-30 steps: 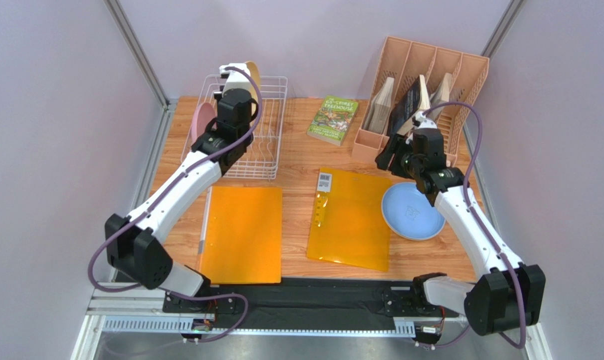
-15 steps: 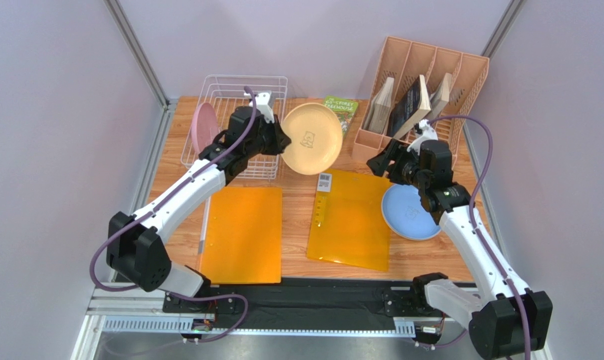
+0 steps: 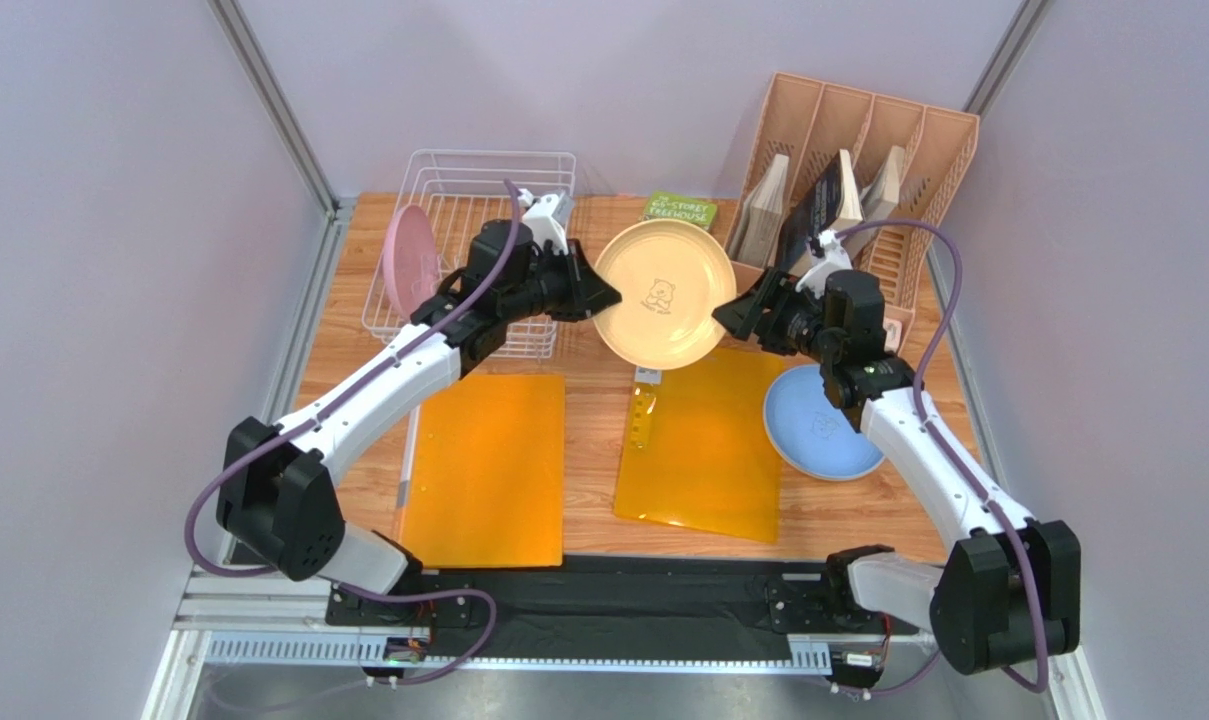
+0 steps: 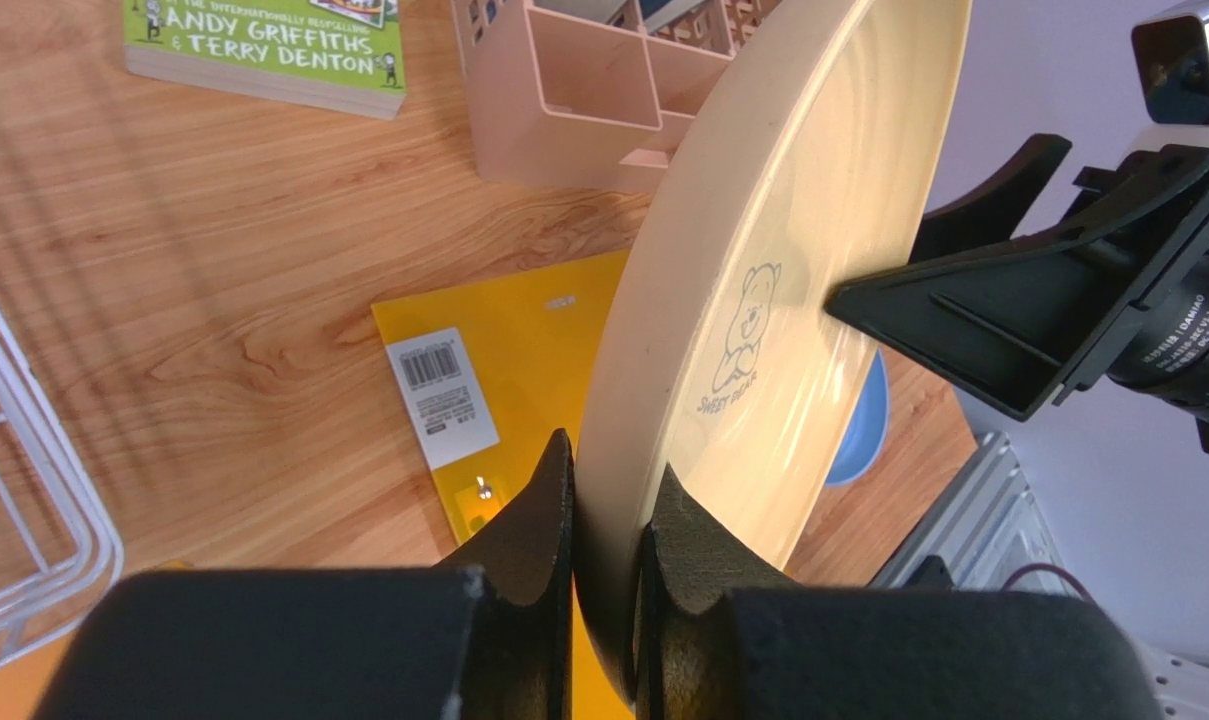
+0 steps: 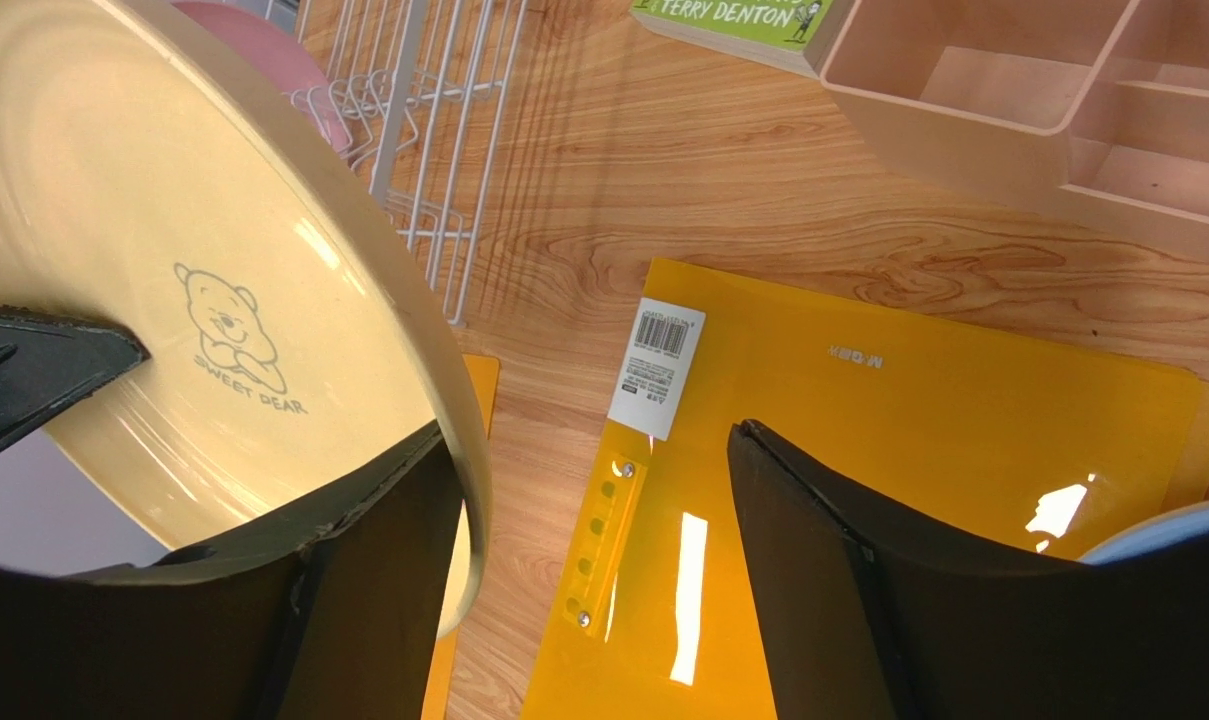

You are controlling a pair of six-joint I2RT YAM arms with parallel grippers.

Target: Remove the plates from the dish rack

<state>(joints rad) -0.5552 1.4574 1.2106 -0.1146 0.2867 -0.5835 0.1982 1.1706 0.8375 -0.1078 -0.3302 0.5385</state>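
Note:
My left gripper [image 3: 583, 288] is shut on the rim of a cream-yellow plate [image 3: 664, 294] and holds it tilted on edge in the air over the middle of the table. In the left wrist view the rim [image 4: 776, 300] sits pinched between the fingers of the left gripper [image 4: 607, 495]. My right gripper [image 3: 733, 312] is open at the plate's right edge. In the right wrist view the plate [image 5: 190, 300] has its rim between the spread fingers of the right gripper [image 5: 595, 450], near the left one. A pink plate [image 3: 410, 249] stands in the white wire dish rack [image 3: 475, 195]. A light blue plate [image 3: 825, 423] lies flat at the right.
A peach slotted organizer [image 3: 866, 150] with books stands at the back right. A green book [image 3: 678, 210] lies behind the held plate. Two orange folders lie flat on the wooden table, one at the left [image 3: 483, 465] and one at the centre [image 3: 700, 435].
My left arm has carried the cream-yellow plate right from over the rack to the table's middle. My right gripper has moved left to the plate's edge.

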